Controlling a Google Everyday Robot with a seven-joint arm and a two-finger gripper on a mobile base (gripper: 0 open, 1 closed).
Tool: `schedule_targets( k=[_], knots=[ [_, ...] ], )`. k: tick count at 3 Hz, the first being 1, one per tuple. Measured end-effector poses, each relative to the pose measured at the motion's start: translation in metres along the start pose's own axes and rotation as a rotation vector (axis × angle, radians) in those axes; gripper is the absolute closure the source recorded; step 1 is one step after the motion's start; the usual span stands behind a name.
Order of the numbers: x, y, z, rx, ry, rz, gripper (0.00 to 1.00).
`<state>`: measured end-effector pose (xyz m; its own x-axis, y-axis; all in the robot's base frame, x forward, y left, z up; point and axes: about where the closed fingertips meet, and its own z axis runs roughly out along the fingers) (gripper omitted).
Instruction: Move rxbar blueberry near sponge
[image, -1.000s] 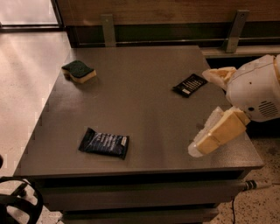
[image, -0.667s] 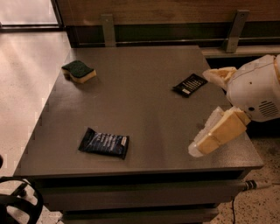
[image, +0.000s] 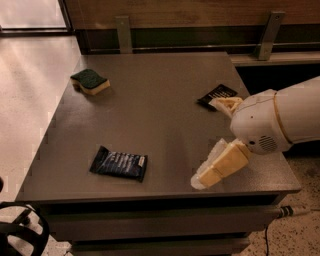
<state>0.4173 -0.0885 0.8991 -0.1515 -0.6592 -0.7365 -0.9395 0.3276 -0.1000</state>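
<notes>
Pincer (image: 205, 142) gapes empty near right edge of table (image: 165, 80) — rxbar blueberry (image: 119, 163) near front edge, sponge (image: 90, 81) back-left.

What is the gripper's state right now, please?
Gripper: open, fingers spread, holding nothing, over the table's right side, apart from the rxbar blueberry.

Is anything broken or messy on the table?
Nothing stands out. The bar, sponge and black packet all lie flat on the table, and nothing is spilled. The gripper hangs open and empty over the right side.
</notes>
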Motion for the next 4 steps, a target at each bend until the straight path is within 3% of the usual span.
schedule_targets(
  k=[2, 4],
  knots=[
    [0.005, 0.018, 0.055, -0.067, -0.170, 0.013, 0.00],
    [-0.007, 0.028, 0.092, -0.116, -0.270, -0.004, 0.00]
  ],
)
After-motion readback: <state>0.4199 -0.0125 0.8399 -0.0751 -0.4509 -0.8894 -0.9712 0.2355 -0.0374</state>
